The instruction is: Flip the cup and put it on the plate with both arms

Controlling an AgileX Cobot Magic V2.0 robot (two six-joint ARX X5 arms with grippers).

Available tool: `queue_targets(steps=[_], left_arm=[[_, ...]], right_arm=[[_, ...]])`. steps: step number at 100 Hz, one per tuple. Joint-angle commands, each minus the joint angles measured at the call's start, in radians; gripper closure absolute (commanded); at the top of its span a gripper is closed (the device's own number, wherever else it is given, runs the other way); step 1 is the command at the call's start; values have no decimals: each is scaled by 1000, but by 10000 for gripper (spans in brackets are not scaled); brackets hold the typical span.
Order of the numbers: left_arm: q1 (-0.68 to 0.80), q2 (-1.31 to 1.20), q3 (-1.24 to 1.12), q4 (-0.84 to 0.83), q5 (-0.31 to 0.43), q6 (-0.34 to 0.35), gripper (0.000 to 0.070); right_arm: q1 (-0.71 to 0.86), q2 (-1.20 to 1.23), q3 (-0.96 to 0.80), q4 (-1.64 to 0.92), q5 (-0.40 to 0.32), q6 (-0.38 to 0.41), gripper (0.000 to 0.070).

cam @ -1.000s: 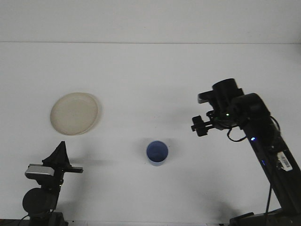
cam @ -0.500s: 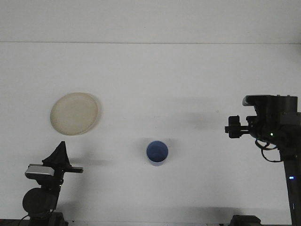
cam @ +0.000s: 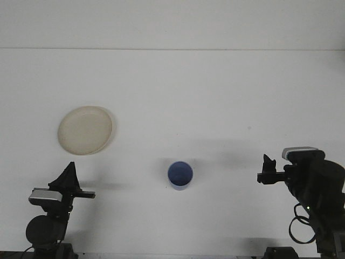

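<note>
Left pincer (cam: 69,171) sits low at the near left, tips drawn together to a point, holding nothing. Right pincer (cam: 266,168) sits low at the near right; whether it is apart cannot be told. Blue cup (cam: 180,175) stands mouth-up between them on the white surface (cam: 194,91). Plate (cam: 85,130) lies beyond the left pincer, well apart from the cup.

right tool (cam: 266,171) pulled back, raised, farther from cup (cam: 179,175)

Cup: we see a blue cup (cam: 180,175) upright, near centre.
Plate: cream plate (cam: 85,129) far left, well apart.
Grippers: left gripper (cam: 68,177) and right gripper (cam: 266,170) near the corners.
</note>
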Motion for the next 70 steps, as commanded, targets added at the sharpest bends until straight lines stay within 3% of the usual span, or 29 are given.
queue_targets(steps=[1,34,70], left_arm=[[0,-2,-20,12,0,10,688],[0,-2,-20,12,0,10,688],[0,-2,-20,12,0,10,688]], right_arm=[[1,-50,-60,87,3,15,221],[1,-254,-360,451,1,9,221],[2,-258,-368,499,3,15,221]])
